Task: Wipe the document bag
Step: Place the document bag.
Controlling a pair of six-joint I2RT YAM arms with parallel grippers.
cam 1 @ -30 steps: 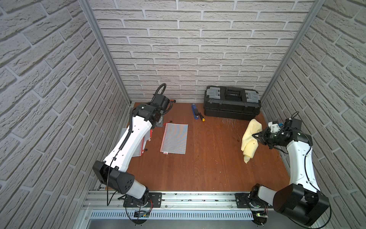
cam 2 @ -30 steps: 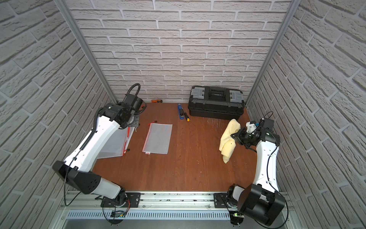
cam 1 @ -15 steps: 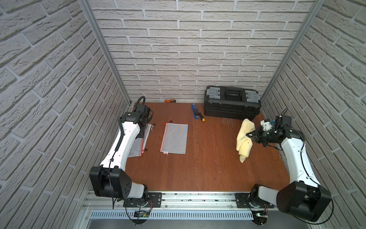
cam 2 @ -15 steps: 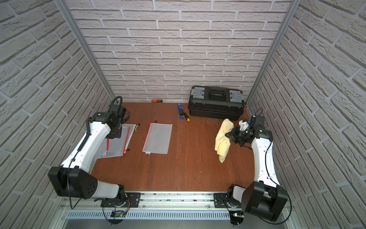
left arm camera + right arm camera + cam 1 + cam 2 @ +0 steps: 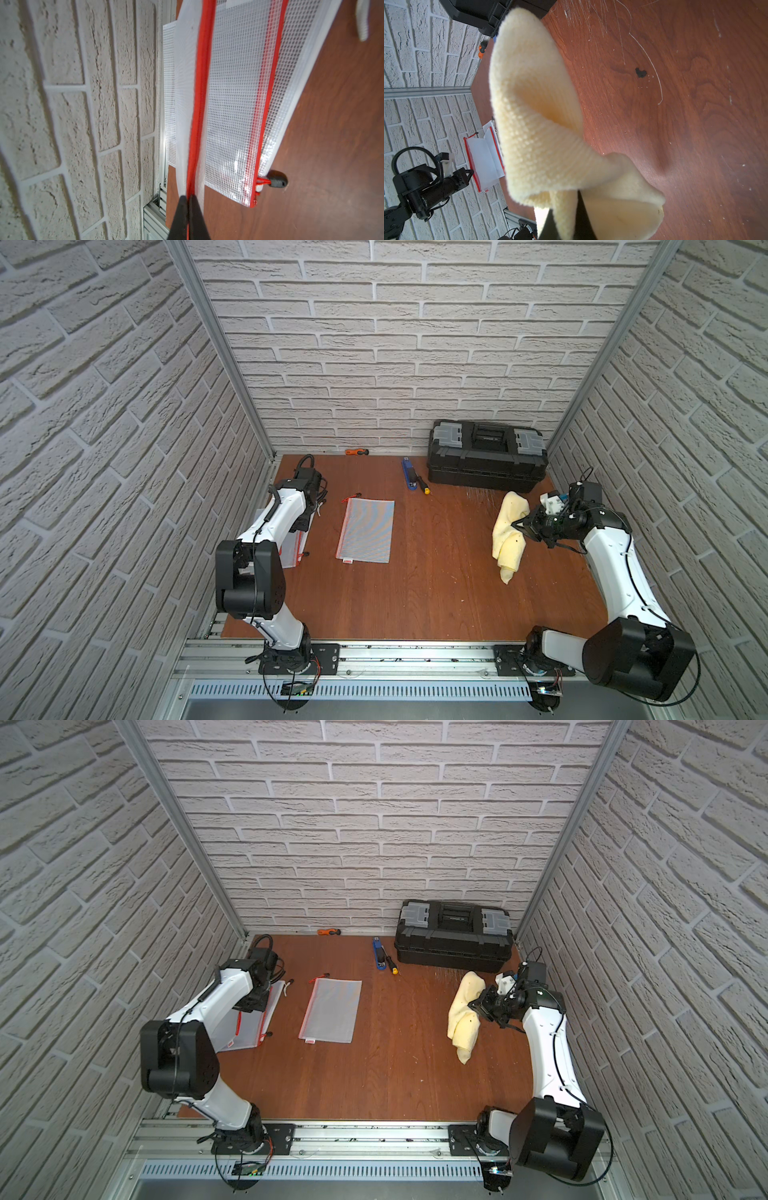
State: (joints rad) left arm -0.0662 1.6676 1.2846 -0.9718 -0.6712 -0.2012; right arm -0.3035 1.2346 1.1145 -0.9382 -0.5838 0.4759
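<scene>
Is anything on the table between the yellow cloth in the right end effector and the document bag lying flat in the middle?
Nothing visible. Only bare table separates the cloth from the document bag; the toolbox and screwdriver sit further back, off that path.

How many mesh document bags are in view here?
3 for sure: a flat bag lying alone in the middle, a pinched bag in the left gripper, and a lower bag beneath it. A further layer underneath may be another.

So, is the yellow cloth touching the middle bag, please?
No, the cloth hangs from the right gripper, well apart from that bag.
</scene>
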